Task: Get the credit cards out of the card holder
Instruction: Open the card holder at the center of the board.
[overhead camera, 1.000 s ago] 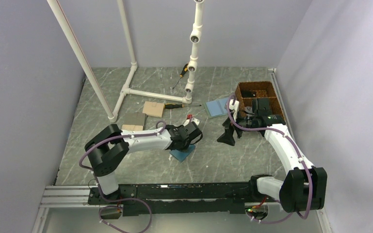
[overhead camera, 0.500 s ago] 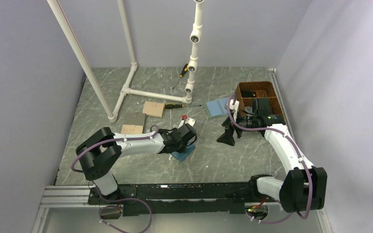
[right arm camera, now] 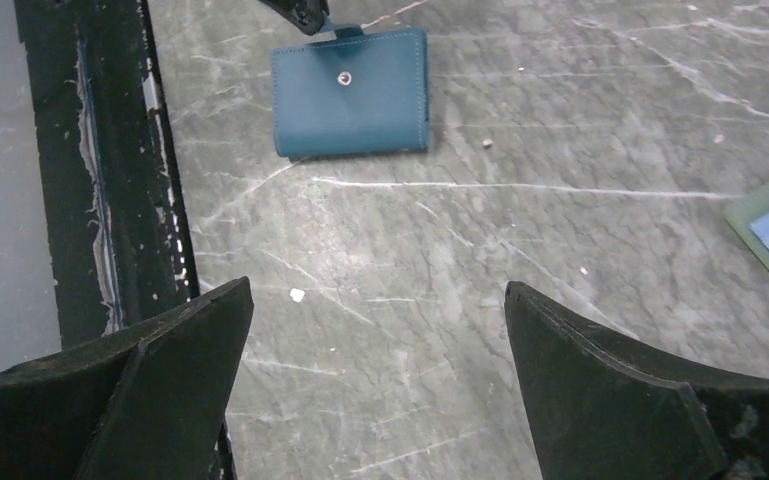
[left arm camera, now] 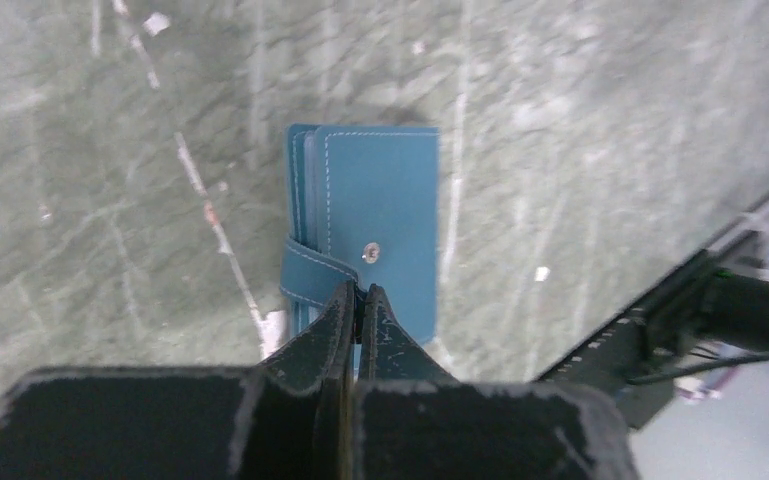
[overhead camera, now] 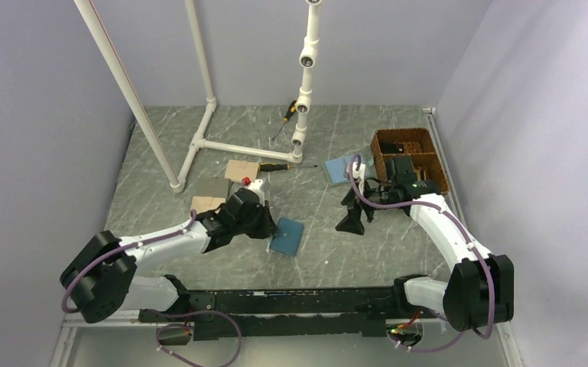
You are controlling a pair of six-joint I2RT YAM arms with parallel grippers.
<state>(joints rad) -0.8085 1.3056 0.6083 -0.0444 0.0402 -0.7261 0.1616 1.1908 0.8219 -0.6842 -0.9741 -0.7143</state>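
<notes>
- The card holder (overhead camera: 287, 238) lies folded shut on the table (overhead camera: 367, 252), near its front edge and between the two arms.
- The left gripper (left arm camera: 360, 297) has its fingers pinched together on the end of the strap (left arm camera: 305, 268). The strap curls round from the card holder's left edge.
- A small metal snap (left arm camera: 370, 253) shows bare on the cover, just beyond the fingertips.
- Thin stacked edges show along the card holder's left side, but I cannot tell whether they are cards.
- The right gripper (right arm camera: 375, 300) is spread wide and holds nothing. It hangs over bare table to the right of the card holder, well apart from it.
- A pale blue folder (overhead camera: 342, 168) lies behind the right gripper, beside a brown basket (overhead camera: 405, 149).
- Two tan blocks (overhead camera: 241, 170) sit behind the left arm.
</notes>
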